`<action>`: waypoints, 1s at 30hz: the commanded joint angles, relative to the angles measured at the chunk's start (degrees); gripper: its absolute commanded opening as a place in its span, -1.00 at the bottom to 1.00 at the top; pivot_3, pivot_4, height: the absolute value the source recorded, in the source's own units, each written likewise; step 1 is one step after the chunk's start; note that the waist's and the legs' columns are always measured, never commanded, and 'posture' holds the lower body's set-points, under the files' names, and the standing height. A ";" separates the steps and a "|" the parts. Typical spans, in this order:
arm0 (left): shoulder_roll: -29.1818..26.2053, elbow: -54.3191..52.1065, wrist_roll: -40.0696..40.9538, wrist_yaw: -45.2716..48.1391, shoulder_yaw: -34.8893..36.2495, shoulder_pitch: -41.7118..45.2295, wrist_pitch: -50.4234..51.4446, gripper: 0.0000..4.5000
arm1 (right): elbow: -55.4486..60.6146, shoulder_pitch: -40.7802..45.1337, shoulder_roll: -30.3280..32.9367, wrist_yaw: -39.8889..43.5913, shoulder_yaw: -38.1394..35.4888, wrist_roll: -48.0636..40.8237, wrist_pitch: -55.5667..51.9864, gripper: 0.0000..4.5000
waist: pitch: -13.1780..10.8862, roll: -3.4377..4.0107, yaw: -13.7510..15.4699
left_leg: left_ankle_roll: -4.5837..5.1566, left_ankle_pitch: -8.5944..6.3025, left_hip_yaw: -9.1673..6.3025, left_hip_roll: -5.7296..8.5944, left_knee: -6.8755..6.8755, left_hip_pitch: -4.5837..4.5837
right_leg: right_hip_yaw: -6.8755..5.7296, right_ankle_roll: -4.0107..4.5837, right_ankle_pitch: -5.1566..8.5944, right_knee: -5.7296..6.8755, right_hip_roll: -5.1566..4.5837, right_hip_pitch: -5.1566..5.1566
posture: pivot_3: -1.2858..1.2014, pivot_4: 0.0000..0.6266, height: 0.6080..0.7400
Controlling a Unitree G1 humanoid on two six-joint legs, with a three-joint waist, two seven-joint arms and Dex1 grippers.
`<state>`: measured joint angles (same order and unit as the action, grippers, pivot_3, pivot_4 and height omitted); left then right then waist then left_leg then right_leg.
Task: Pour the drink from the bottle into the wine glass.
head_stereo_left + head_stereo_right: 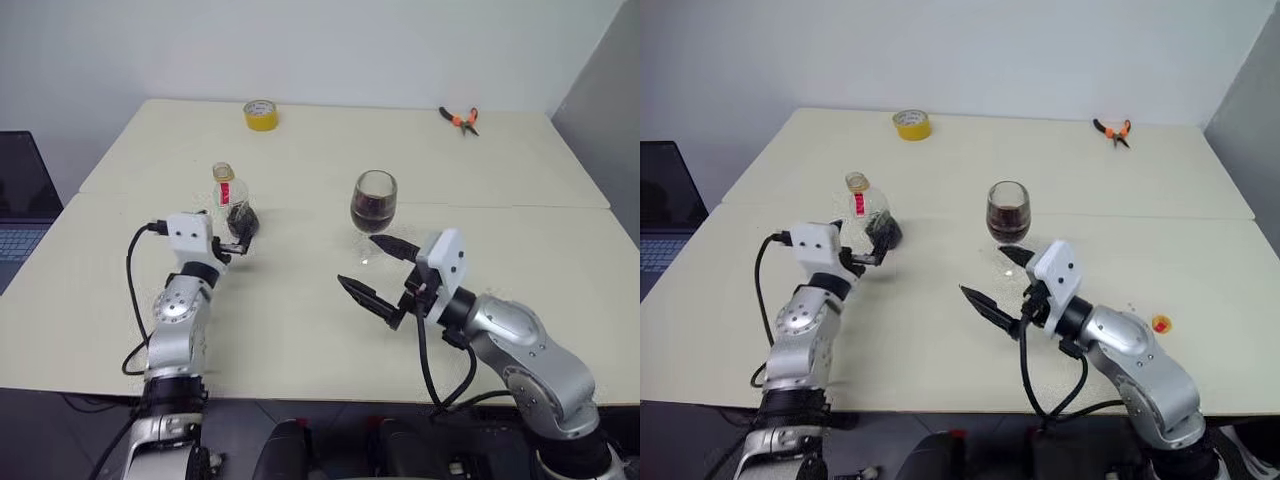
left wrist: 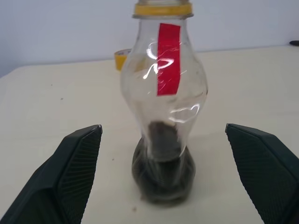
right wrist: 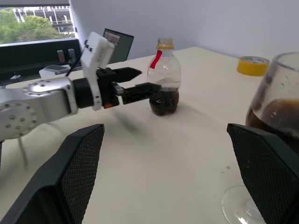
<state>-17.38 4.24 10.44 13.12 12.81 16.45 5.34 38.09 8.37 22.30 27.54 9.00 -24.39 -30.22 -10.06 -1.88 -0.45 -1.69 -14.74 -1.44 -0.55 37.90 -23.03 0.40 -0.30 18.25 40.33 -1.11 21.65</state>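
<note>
1. The bottle [image 1: 232, 201] stands upright on the worktop [image 1: 300, 320], left of middle and well in from the near edge. Only a little dark drink [image 2: 162, 177] sits in its rounded base, and its cap is off, with only an orange-yellow ring round the open neck.
2. The wine glass [image 1: 374, 205] stands upright to the bottle's right, near the middle of the worktop, with dark drink filling the lower part of its bowl.
3. My left fingers [image 1: 242, 238] are spread wide and grasp nothing; the bottle stands between and just beyond the tips, untouched.
4. My right fingers [image 1: 992, 275] are released too, wide apart, just on the near side of the glass's foot and holding nothing.
5. Farther off, a yellow tape roll [image 1: 260, 115] lies by the far edge, pliers [image 1: 460, 118] lie toward the far right corner, and a small orange-and-yellow thing [image 1: 1160, 324] lies near the right edge.
6. I judge the pouring done: glass charged, bottle set down and let go. What remains is to draw both arms clear without knocking either vessel, the tall glass especially.
</note>
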 commanded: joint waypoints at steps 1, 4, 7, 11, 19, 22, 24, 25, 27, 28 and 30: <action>-0.07 -11.94 0.91 -1.12 -0.17 -4.08 4.79 0.99 | -1.49 -5.58 -1.10 -0.43 -4.01 2.97 9.78 1.00 | 0.00 0.00 0.02 | 0.00 0.00 0.00 0.01 -0.01 0.05 | 0.00 -0.01 0.00 -0.04 -0.01 -0.08 | 0.03 -0.52 1.00; 0.32 -15.79 0.44 -1.88 -0.86 -6.21 7.14 0.99 | -5.32 -8.96 -3.12 -1.19 -4.27 5.87 16.12 1.00 | 0.00 0.00 0.05 | 0.01 -0.01 -0.06 -0.01 -0.06 0.20 | -0.06 -0.01 0.00 -0.20 0.01 -0.31 | 0.03 -0.52 1.00; 1.18 -17.34 -0.02 -2.82 -1.07 -6.98 7.13 0.99 | -8.71 -11.10 -5.53 -2.57 -3.95 7.95 20.37 1.00 | 0.01 0.00 0.11 | 0.02 -0.02 -0.06 -0.01 -0.06 0.21 | -0.06 -0.01 0.00 -0.21 0.03 -0.30 | 0.03 -0.52 1.00; 2.06 -16.80 -2.44 -4.43 -1.69 -7.85 4.45 0.99 | -13.17 -12.52 -8.52 -4.73 -4.48 9.89 24.53 1.00 | 0.01 0.00 0.17 | 0.02 -0.02 -0.04 -0.02 -0.09 0.20 | -0.05 -0.01 0.00 -0.23 0.04 -0.29 | 0.03 -0.52 1.00; 3.40 -13.16 -3.28 -2.79 -3.10 -10.69 -0.15 0.99 | -23.87 -11.59 -14.11 -16.65 -10.56 18.09 35.10 1.00 | 0.00 0.01 0.26 | 0.01 -0.02 0.00 -0.01 -0.11 0.20 | -0.02 -0.01 0.00 -0.26 0.03 -0.29 | 0.03 -0.52 1.00; 2.86 -12.87 -3.42 -1.38 -4.17 -11.98 0.36 0.99 | -25.89 -11.57 -14.65 -17.96 -11.18 19.25 36.91 1.00 | 0.00 0.01 0.24 | 0.01 -0.02 0.00 -0.02 -0.13 0.20 | -0.03 -0.01 0.00 -0.26 0.04 -0.28 | 0.03 -0.52 1.00; 2.65 -12.83 -3.43 -0.72 -4.58 -12.55 0.17 0.99 | -26.55 -11.62 -14.59 -17.96 -11.17 19.43 37.62 1.00 | 0.00 0.02 0.20 | 0.01 -0.02 0.00 -0.03 -0.13 0.20 | -0.01 -0.01 0.00 -0.26 0.05 -0.28 | 0.03 -0.52 1.00; 2.51 -12.84 -3.50 -0.42 -4.81 -12.80 0.14 0.99 | -26.77 -11.63 -14.56 -17.87 -11.13 19.33 37.87 1.00 | 0.00 0.02 0.20 | 0.01 -0.02 0.01 -0.03 -0.13 0.20 | -0.01 -0.01 0.00 -0.26 0.05 -0.28 | 0.03 -0.52 1.00; 2.40 -12.82 -3.42 0.30 -5.35 -13.42 -0.03 0.99 | -26.98 -11.67 -14.57 -17.49 -10.92 18.86 37.92 1.00 | 0.00 0.02 0.20 | 0.01 -0.02 0.01 -0.03 -0.13 0.20 | -0.01 -0.01 0.00 -0.26 0.05 -0.28 | 0.03 -0.52 1.00; 2.48 -12.84 -3.41 0.40 -5.44 -13.65 -0.15 0.99 | -26.96 -11.66 -14.64 -17.38 -10.77 18.73 37.92 1.00 | 0.00 0.02 0.20 | 0.01 -0.02 0.01 -0.03 -0.13 0.20 | 0.00 -0.01 0.00 -0.26 0.05 -0.28 | 0.03 -0.52 1.00; 2.51 -12.89 -3.34 0.74 -5.62 -13.89 -0.15 0.99 | -26.93 -11.60 -14.70 -17.34 -10.63 18.68 37.96 1.00 | 0.00 0.02 0.21 | 0.01 -0.02 0.00 -0.03 -0.13 0.20 | -0.02 -0.01 0.00 -0.26 0.05 -0.28 | 0.03 -0.52 1.00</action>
<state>-14.47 -7.77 7.46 13.32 7.26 2.54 6.71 10.00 -3.64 7.72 10.05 -1.10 -5.40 6.47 -10.06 -1.86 -0.24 -1.67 -14.76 -1.45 -0.58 37.77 -22.83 0.39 -0.31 18.25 40.07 -1.06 21.37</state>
